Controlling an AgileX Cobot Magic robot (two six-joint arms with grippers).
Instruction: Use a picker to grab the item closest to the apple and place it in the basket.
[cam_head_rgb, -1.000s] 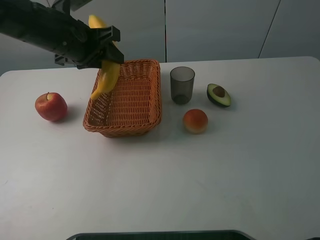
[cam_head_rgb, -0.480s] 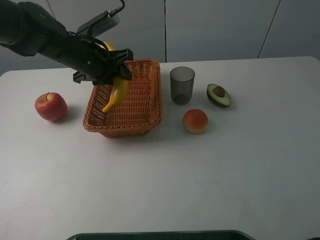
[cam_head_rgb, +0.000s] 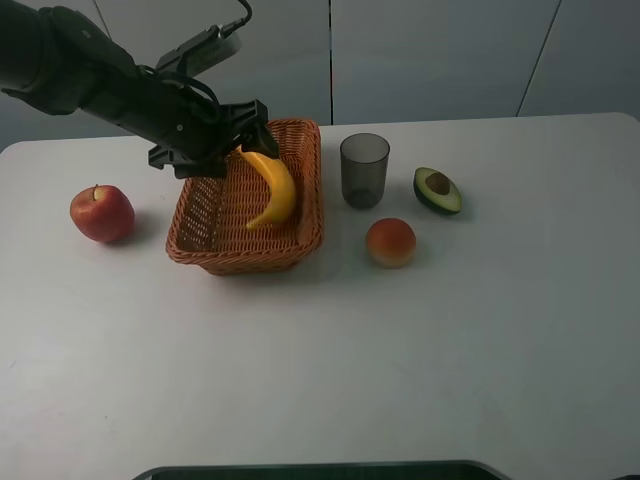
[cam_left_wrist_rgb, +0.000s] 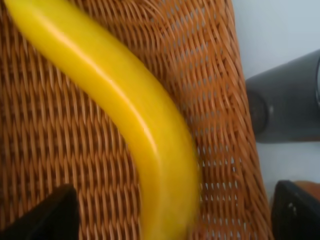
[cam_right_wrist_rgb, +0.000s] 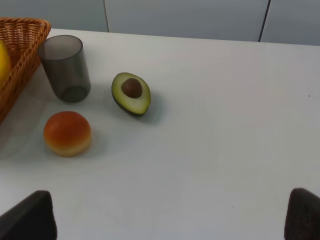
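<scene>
Step in hand, as judged: release and clear. Task looks nearly done.

Table (cam_head_rgb: 320, 340) – white. The basket (cam_head_rgb: 240, 258) sits in its rear-left part, with the apple (cam_head_rgb: 101, 213) well apart at the basket's 9 o'clock.

Left gripper (cam_head_rgb: 215, 140) hangs over the basket's 12 o'clock part. In the wrist view its fingers stand wide apart either side of the banana (cam_head_rgb: 278, 190) without touching it, so the fruit is released. Right gripper (cam_right_wrist_rgb: 165, 215) is spread too, with nothing between.

To finish well:
- lift straight up with the jaws kept spread
- avoid dragging toward 3 o'clock, where a finger could catch the rim or nudge the fruit

The banana lies inside the basket, toward its 3 o'clock wall. Its long axis runs roughly 12 to 6 – one end near 12, the tip near 6, and the curve bulging toward 3. Blur on it in the wrist view; I cannot tell whether it has settled.
</scene>
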